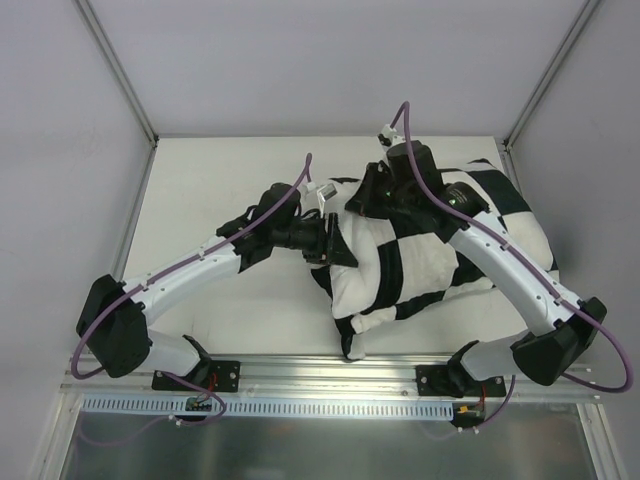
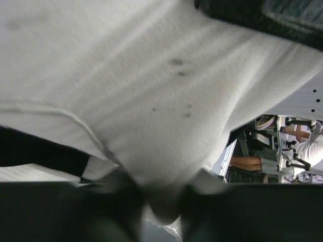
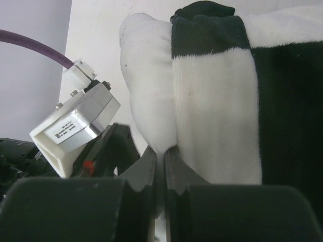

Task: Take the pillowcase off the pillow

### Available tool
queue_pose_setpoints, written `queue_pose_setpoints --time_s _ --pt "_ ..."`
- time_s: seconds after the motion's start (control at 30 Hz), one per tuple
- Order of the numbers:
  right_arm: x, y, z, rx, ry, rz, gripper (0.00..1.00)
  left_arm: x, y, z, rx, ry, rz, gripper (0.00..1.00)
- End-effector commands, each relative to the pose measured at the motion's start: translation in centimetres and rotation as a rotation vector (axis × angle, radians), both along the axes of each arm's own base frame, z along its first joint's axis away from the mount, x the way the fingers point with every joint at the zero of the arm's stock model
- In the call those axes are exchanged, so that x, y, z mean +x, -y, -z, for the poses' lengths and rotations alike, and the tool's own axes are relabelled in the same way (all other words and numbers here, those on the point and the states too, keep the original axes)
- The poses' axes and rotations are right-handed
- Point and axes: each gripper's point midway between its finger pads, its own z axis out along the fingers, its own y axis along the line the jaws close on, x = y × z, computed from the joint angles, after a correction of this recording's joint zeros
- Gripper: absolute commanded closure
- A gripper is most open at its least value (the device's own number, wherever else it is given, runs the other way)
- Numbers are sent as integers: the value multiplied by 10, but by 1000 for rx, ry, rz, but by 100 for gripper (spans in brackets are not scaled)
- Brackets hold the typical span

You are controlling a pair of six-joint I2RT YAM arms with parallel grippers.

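Observation:
The black-and-white checkered pillowcase [image 1: 420,250] lies bunched at the table's centre right, covering most of the pillow. My left gripper [image 1: 328,243] is at its left edge. In the left wrist view it [image 2: 161,201] is closing on a fold of the pillowcase's white fabric [image 2: 151,75], with a hem and a black patch at left. My right gripper [image 1: 362,195] is at the upper left end. In the right wrist view it [image 3: 164,151] is shut on the plain white pillow [image 3: 146,85], which sticks out of the pillowcase's edge [image 3: 217,101].
The white table [image 1: 220,180] stretches left and behind the pillow. Metal frame posts rise at the back corners. A rail [image 1: 320,375] runs along the near edge. The left arm's wrist camera [image 3: 75,121] sits close beside my right gripper.

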Motion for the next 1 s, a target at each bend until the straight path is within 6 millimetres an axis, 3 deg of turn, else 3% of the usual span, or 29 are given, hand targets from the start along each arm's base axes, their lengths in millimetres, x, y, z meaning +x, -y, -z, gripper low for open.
queue_pose_setpoints --time_s 0.0,0.03,0.07,0.1,0.13,0.23,0.3,0.4,0.6,0.67,0.73,0.77,0.8,0.83,0.9,0.97 --pt "-4 -18 -60 128 138 -65 99 9 9 -21 -65 69 -2 89" --pt "-4 -13 -55 87 147 -68 99 18 3 -19 -53 61 -36 100" --pt "-10 -4 -46 35 127 -64 93 22 -3 -21 -55 52 -64 100" --pt "-7 8 -41 -17 136 -24 81 24 -10 -13 -43 33 -90 100" --pt "-6 19 -34 -69 141 6 54 29 -18 -11 -40 28 -121 100" --pt "-10 52 -20 -198 160 72 26 36 -41 -6 -38 26 -192 100" --pt "-12 65 -15 -247 164 90 21 37 -48 -7 -45 27 -207 100" --pt "-14 65 3 -315 133 72 20 34 -48 -9 -50 21 -205 100" --pt "-18 35 28 -379 107 -25 11 32 -50 -7 -41 9 -207 100" --pt "-15 29 37 -386 94 -36 11 31 -51 -7 -38 5 -207 100" --pt "-8 34 51 -451 83 -21 21 31 -53 -9 -37 11 -211 100" --pt "-2 43 53 -482 87 16 34 31 -55 -10 -36 13 -216 100" --pt "2 56 57 -488 72 53 61 34 -61 -13 -41 24 -235 100" --pt "4 65 58 -478 61 79 72 34 -67 -15 -42 28 -242 100" --pt "11 90 68 -456 21 165 90 39 -86 -19 -44 30 -277 100" --pt "9 103 65 -392 21 193 92 40 -104 -13 -15 27 -316 100"
